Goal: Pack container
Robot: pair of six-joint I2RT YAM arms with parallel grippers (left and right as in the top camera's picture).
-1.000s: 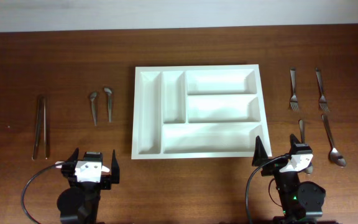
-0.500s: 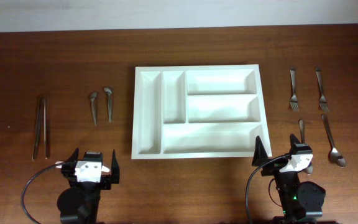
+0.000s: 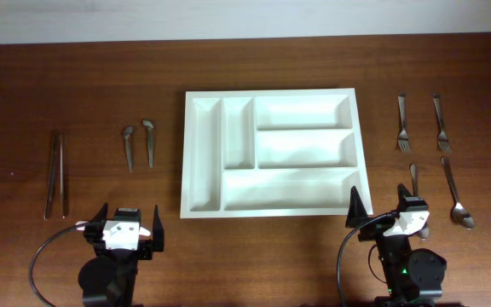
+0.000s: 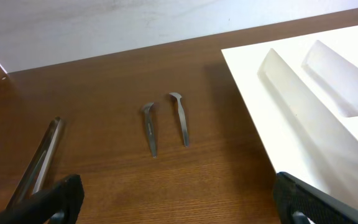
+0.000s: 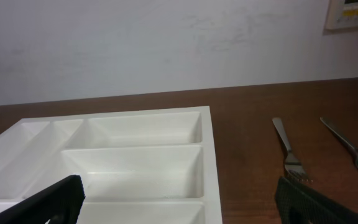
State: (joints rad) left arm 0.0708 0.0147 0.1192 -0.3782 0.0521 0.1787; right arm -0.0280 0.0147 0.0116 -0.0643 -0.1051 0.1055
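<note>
Your stock on the brown wooden table (image 3: 271, 60):

- Large white rectangular plastic tray (image 3: 288, 189), five compartments: lies flat at the table's middle, ahead of both grippers.
- Left gripper (image 3: 129, 215): at the near edge, left of the tray. The jaws are spread wide and hold nothing. Your wrist view shows the black fingers (image 4: 48, 198) well apart over the wood.
- Right gripper (image 3: 386, 213): just off the tray's near right corner, likewise spread and unloaded.
- Two long thin metal pieces (image 3: 55, 173): far left, side by side.
- Two short metal utensils (image 3: 149, 143): between those pieces and the tray.
- Two metal forks (image 3: 402, 121): right of the tray, tines toward you.
- Long metal spoon (image 3: 456, 194): nearer you than the right-hand fork.
- Second spoon (image 3: 413, 175): beside it, its bowl partly hidden by the right gripper.
</note>
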